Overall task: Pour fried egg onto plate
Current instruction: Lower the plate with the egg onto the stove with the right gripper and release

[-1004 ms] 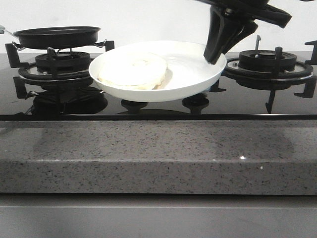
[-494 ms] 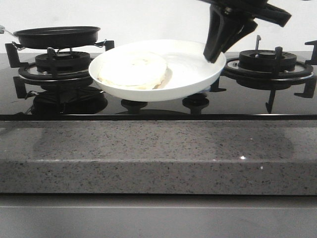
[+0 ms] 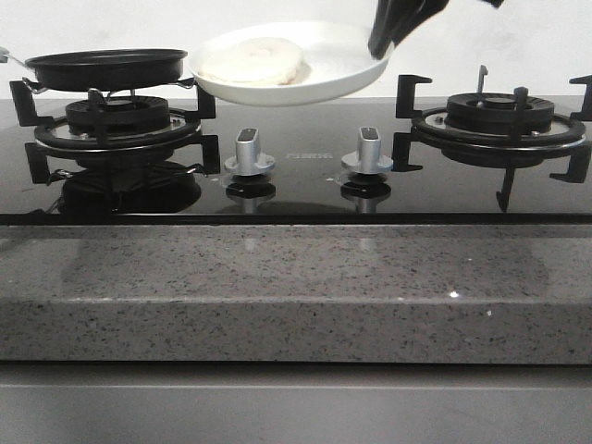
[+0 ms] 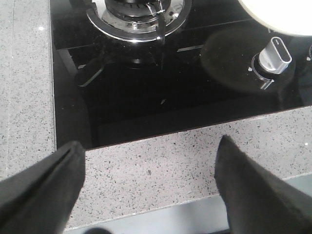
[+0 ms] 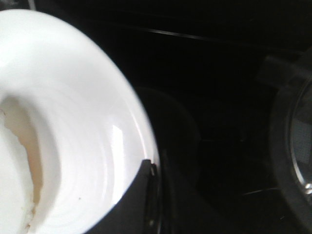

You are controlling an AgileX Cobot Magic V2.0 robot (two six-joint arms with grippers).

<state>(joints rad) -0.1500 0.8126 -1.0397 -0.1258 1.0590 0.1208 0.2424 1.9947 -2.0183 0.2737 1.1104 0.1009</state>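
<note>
One pale round fried egg [image 3: 252, 59] lies on the wide glossy white plate [image 3: 333, 83], upper centre.
Right gripper [image 3: 384, 42] pinches the plate's right rim, egg leftward; left gripper [image 4: 151, 187] gapes, empty.

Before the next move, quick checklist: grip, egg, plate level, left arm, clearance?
1. Right end effector shut on the plate rim: ok; the right wrist view shows a finger over the rim.
2. Fried egg on the plate, toward its left side, pale side up: ok.
3. Plate level: roughly ok, no clear tilt.
4. Plate clear of the stove knobs: ok, held above them.
5. Clearance to the frying pan: cannot tell; the plate's left edge looks close to it.
6. Left end effector open, empty, over the counter edge: ok.
</note>
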